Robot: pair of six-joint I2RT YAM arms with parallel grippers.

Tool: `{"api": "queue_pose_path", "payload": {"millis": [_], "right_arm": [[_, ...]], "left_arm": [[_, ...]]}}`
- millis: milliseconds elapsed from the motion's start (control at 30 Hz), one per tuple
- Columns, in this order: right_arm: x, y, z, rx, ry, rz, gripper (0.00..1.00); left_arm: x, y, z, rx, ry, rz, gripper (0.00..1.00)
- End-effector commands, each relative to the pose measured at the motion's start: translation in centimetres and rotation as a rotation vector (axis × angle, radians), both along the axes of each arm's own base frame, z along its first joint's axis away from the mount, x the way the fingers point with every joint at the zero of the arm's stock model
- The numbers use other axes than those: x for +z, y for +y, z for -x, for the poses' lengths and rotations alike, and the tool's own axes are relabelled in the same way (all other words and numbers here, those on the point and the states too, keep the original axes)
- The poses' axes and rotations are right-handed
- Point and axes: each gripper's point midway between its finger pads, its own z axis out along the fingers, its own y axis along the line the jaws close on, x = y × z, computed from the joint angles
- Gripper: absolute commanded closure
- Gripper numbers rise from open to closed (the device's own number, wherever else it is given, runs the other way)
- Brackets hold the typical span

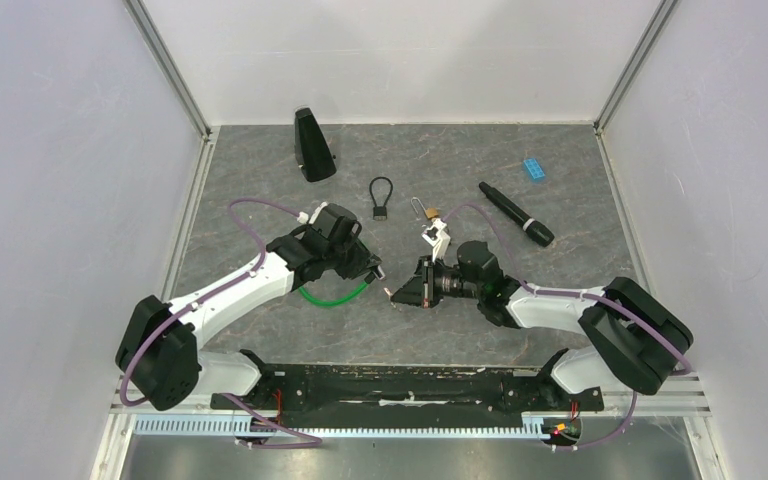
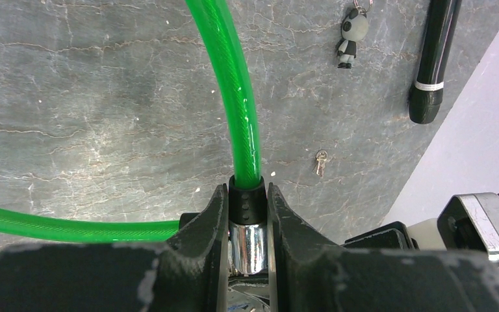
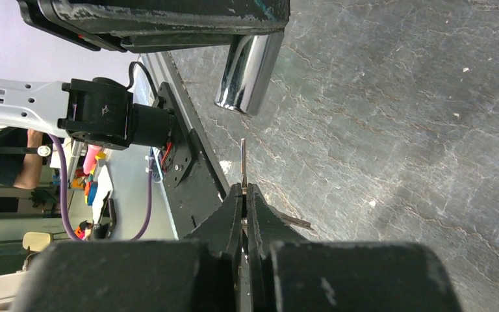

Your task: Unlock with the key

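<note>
1. Green cable lock (image 2: 237, 84): its chrome-and-black barrel (image 2: 245, 214) was clamped between the part-closed jaws of the left gripper (image 2: 245, 195), over the middle of the bench (image 1: 580, 230), towards its near edge.
2. Key (image 3: 242, 162): it was pinched by its head in the fully closed right gripper (image 3: 243, 192). The blade was pointed towards the barrel's chrome end, just short of it and not touching.

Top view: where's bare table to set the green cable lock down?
Bare: far strip between black wedge and blue block; near strip between left gripper, right gripper and base rail. Crowded: middle, around small loop lock, padlock, black marker.
</note>
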Motion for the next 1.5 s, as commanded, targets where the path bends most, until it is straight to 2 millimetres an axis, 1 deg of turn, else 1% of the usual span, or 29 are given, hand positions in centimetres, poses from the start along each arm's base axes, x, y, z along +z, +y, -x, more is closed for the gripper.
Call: {"api": "queue_pose_path", "payload": {"millis": [0,167,433,833,1100,1467], "right_arm": [[1.8,1.0,-1.0,0.002,-0.06,-0.034,1.0],[2.3,1.0,-1.2,-0.008,-0.075,-0.039,1.0],[2.3,0.7,-1.8,-0.042,-0.087,-0.026,1.0],[2.8,0.6,-1.8,-0.055,-0.093,-0.052,1.0],[2.9,0.3,-1.9,-0.074,-0.095,-0.053,1.0],[2.8,0.0,-2.0,-0.086,-0.087,-0.052,1.0]], "left_arm": [[2.3,-1.2,-0.5,-0.021,-0.066,0.069,0.98],[2.2,-1.3,-0.4,-0.028,-0.066,0.064,0.98],[2.2,-1.4,-0.2,-0.032,-0.07,0.06,0.98],[1.9,-1.4,0.0,-0.036,-0.067,0.052,0.98],[2.0,-1.3,0.1,-0.038,-0.073,0.051,0.98],[1.6,-1.1,0.1,-0.029,-0.071,0.038,0.98]]}}
